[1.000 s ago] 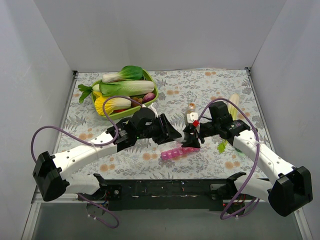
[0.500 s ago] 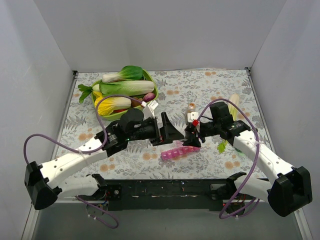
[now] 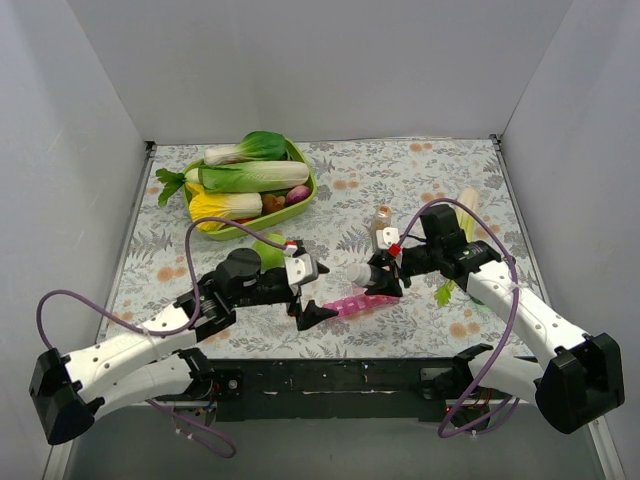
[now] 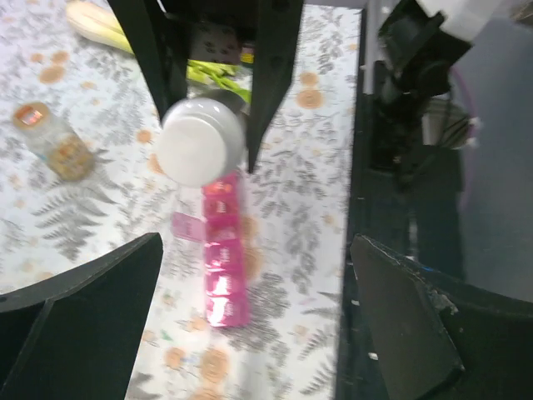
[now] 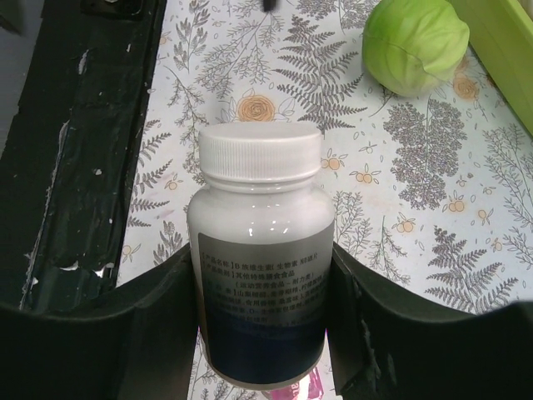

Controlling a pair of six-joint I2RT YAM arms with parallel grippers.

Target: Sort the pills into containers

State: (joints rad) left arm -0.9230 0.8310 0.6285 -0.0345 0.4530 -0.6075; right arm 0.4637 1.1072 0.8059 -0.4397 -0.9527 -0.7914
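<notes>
1. Since the earlier frames, the left end effector had drawn back from the bottle toward the near left of the tabletop. Its jaws had spread wide, with nothing between them.
2. Nearest the front edge lay the pink pill organiser, flat on the tabletop between the two end effectors. In the top view its long axis ran left to right, the right end a little farther from the arms. In the left wrist view the strip pointed straight away from the camera, toward the right arm.
3. Just behind it, the right end effector had kept its place, closed on a white bottle. The bottle was held sideways with its white cap toward the left arm. It hung over the organiser's right end and hid that end from the left wrist camera.
4. Farther back, a green ball-shaped vegetable sat on the cloth left of centre. A small clear jar stood just beyond the right end effector.
5. A pale cob-like vegetable lay at the right.
6. Farthest back on the left, a green tray held leafy vegetables.
</notes>
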